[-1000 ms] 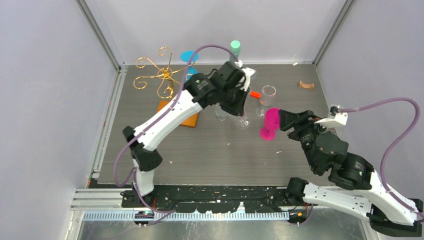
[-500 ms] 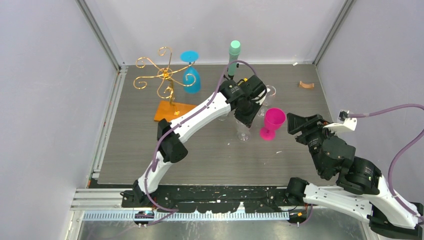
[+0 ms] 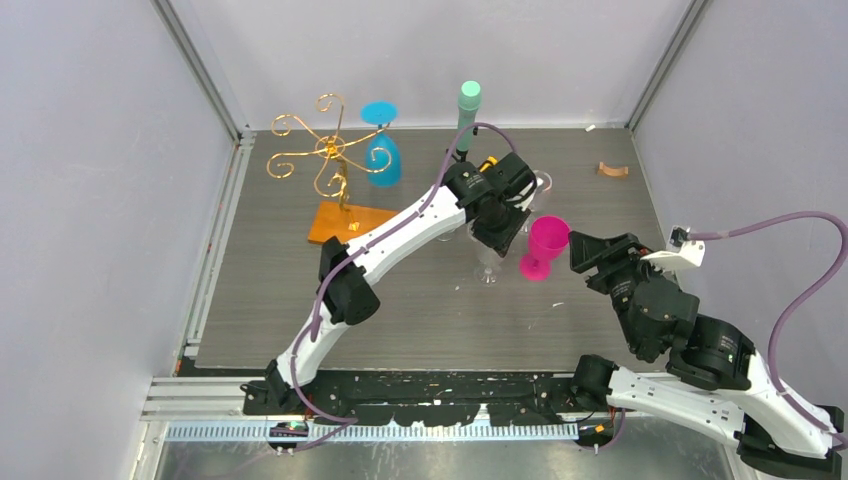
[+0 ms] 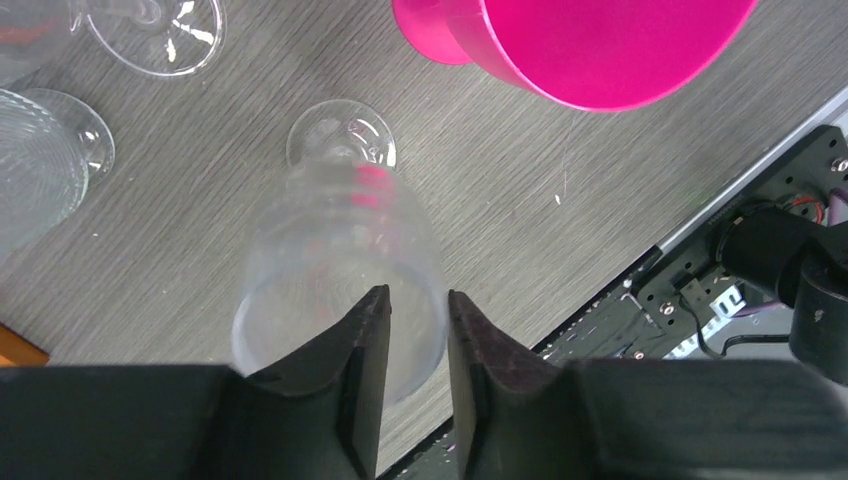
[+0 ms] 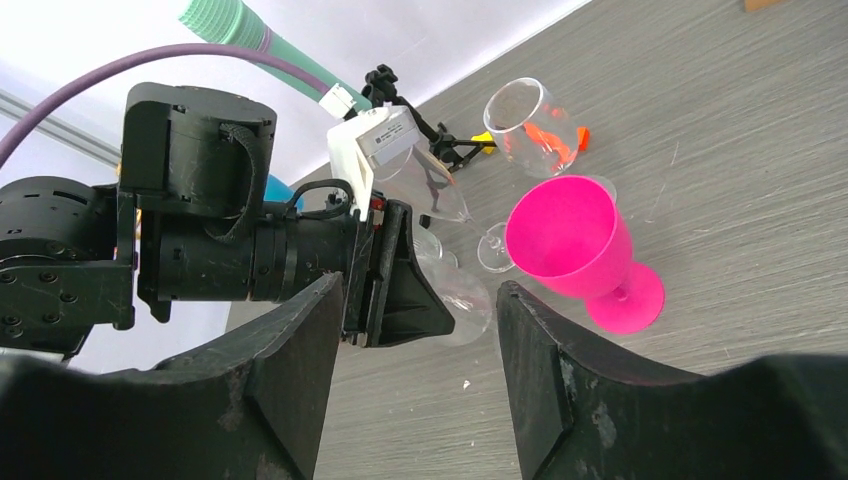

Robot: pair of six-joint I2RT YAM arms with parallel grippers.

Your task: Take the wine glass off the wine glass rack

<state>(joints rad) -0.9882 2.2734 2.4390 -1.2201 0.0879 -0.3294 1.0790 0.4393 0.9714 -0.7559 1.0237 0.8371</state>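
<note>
Wine glass point(image 4: 330, 235) upright on grey table point(image 3: 300, 290), pale walls point(image 3: 100, 200); left hand point(image 4: 417, 300) grip unclear, right hand point(image 5: 418, 288) spread.

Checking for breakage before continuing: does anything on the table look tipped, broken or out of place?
Nothing looks tipped or broken; the clear glasses and pink goblet stand upright. Only strays: a brown scrap near the far right edge, and a small orange piece behind one glass.
</note>
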